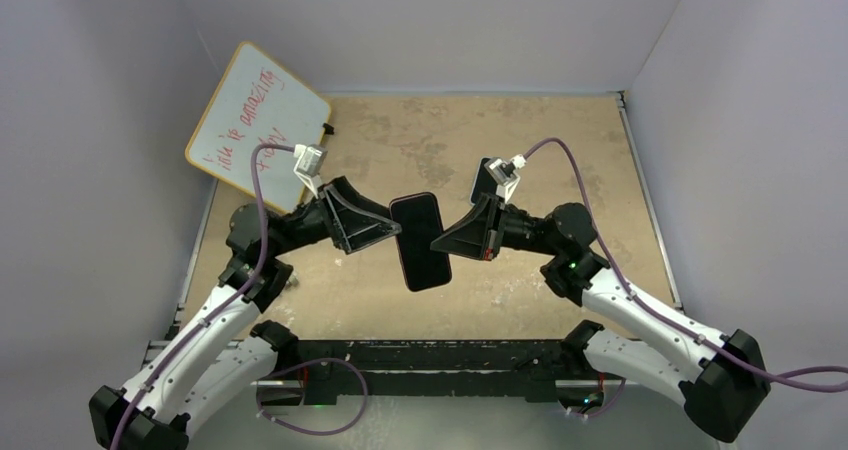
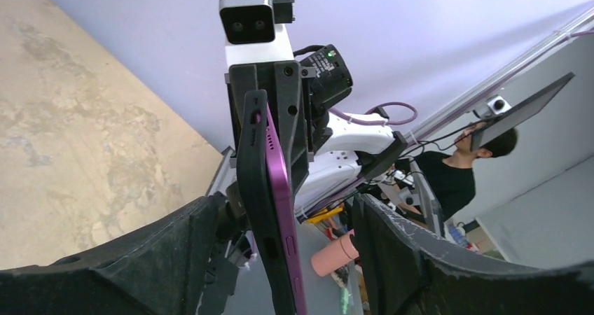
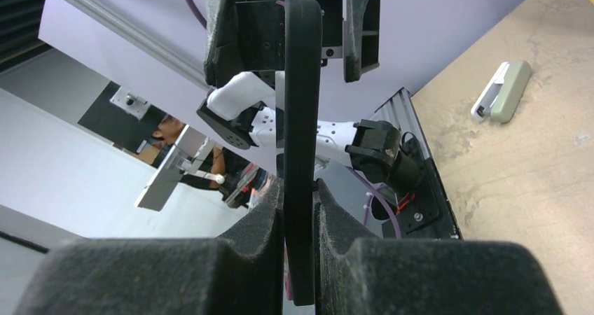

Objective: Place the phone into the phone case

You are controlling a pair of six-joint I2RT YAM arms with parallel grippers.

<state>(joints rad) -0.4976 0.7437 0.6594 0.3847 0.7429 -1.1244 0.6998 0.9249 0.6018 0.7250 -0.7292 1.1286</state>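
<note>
A purple phone (image 1: 418, 242) lies against a black phone case and is held upright in the air above the middle of the table. In the left wrist view the phone's purple edge (image 2: 281, 182) shows beside the case's black edge (image 2: 252, 175). My right gripper (image 1: 447, 242) is shut on the case's edge (image 3: 301, 119) from the right, its pads (image 3: 336, 224) pressed on both faces. My left gripper (image 1: 388, 232) is open, its fingers (image 2: 392, 252) standing on either side of the phone and case. The left finger is close to the case and the right finger is well apart.
A whiteboard (image 1: 255, 120) with red writing leans at the back left. A small white and green stapler (image 3: 501, 91) lies on the tan table (image 1: 420, 130) near it. A dark flat object (image 1: 481, 178) lies behind my right wrist.
</note>
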